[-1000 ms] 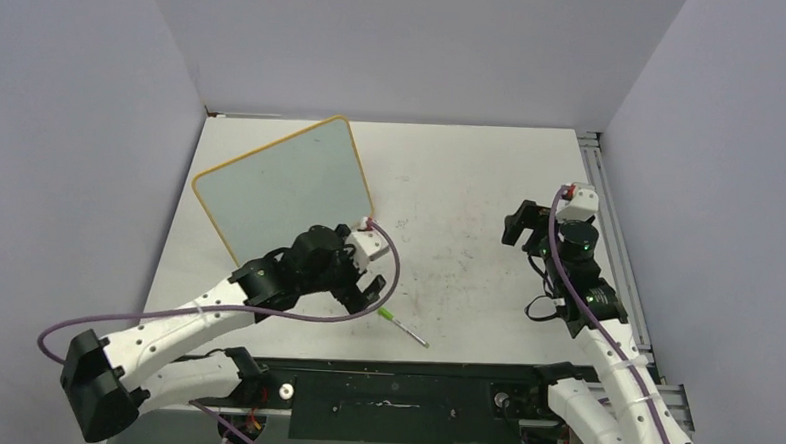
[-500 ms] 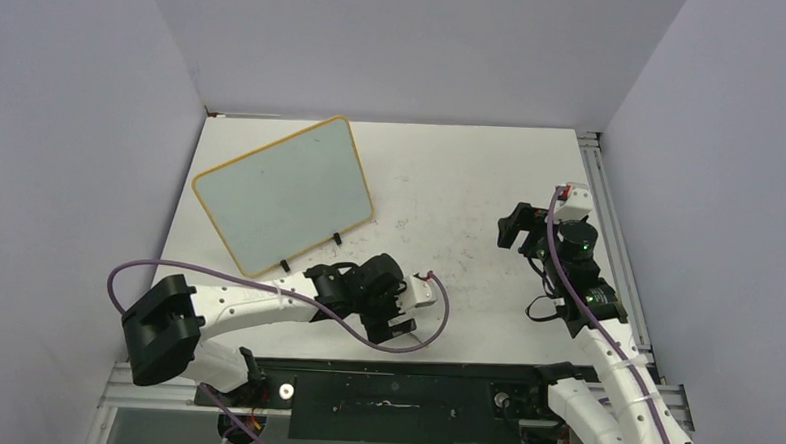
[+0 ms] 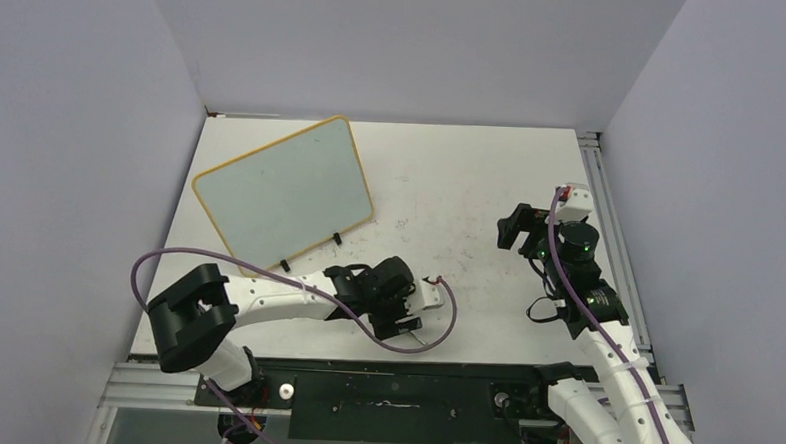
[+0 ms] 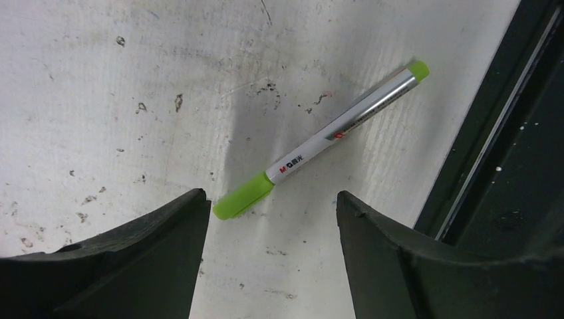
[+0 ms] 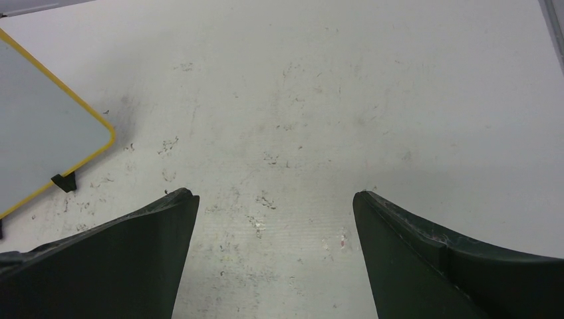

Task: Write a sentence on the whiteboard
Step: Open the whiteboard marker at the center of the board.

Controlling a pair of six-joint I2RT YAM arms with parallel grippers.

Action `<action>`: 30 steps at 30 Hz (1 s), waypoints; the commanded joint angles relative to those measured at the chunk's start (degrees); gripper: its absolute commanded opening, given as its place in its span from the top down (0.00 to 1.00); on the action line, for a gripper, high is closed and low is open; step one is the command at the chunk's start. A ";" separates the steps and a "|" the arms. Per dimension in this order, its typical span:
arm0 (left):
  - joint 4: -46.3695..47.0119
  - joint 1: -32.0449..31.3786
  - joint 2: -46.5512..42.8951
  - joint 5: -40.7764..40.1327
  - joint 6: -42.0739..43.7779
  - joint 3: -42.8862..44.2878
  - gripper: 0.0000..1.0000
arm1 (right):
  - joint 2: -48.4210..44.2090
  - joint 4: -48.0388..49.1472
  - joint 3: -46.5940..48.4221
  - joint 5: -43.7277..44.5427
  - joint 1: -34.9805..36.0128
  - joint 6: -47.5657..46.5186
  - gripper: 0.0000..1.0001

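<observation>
The whiteboard (image 3: 282, 191), pale grey with an orange-yellow frame and two black clip feet, stands at the table's left; its corner also shows in the right wrist view (image 5: 40, 143). No sentence shows on it; its face looks blank. A silver marker (image 4: 332, 129) with a lime-green cap lies on the white table near the front edge. My left gripper (image 3: 403, 321) is open just above it, and the cap end lies near the left fingertip (image 4: 189, 206), untouched. In the top view the gripper hides part of the marker. My right gripper (image 3: 517, 225) is open and empty over the table's right (image 5: 274, 194).
The white tabletop (image 3: 471, 175) is scuffed with dark marks. A black rail (image 4: 505, 166) runs along the near edge right beside the marker. A metal rail (image 3: 609, 221) borders the right side. Grey walls enclose the table.
My left arm has swung from in front of the whiteboard to the right and toward the near edge, ending over the marker with its jaws open. The right arm has barely moved.
</observation>
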 commanded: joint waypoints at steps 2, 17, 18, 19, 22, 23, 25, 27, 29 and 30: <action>2.07 -0.01 3.21 1.32 0.74 1.00 0.32 | -0.34 0.95 2.67 -0.55 0.47 -0.40 0.10; 1.26 -3.58 10.17 -10.31 -0.48 3.56 0.82 | -0.04 0.75 2.81 -0.95 0.48 -0.27 0.10; 1.25 -3.88 9.83 -11.14 -0.61 3.41 0.87 | 0.06 0.55 2.87 -1.00 0.49 -0.25 0.10; 1.25 -4.16 9.40 -11.72 -0.66 3.17 0.91 | 0.12 0.38 2.96 -1.15 0.49 -0.16 0.10; 1.24 -5.12 6.63 -13.15 -0.83 2.29 1.00 | 0.20 -0.16 3.03 -2.03 0.47 0.91 0.10; 1.06 -5.45 5.84 -13.80 -0.84 2.10 1.00 | 0.20 -0.21 2.88 -2.63 0.49 1.38 0.10; 0.53 -6.03 2.23 -15.24 -0.84 1.80 1.00 | 0.56 -0.01 2.39 -5.41 0.41 2.12 0.10; -0.22 -6.09 -2.04 -16.14 -1.18 1.77 1.00 | 1.33 0.08 1.80 -9.37 0.47 3.38 0.10; -0.71 -6.08 -7.15 -16.01 -1.32 1.22 1.00 | 2.30 0.22 1.10 -14.25 0.50 4.11 0.10; -0.82 -6.08 -9.81 -15.34 -1.17 0.79 1.00 | 2.90 0.22 0.77 -17.07 0.51 4.38 0.10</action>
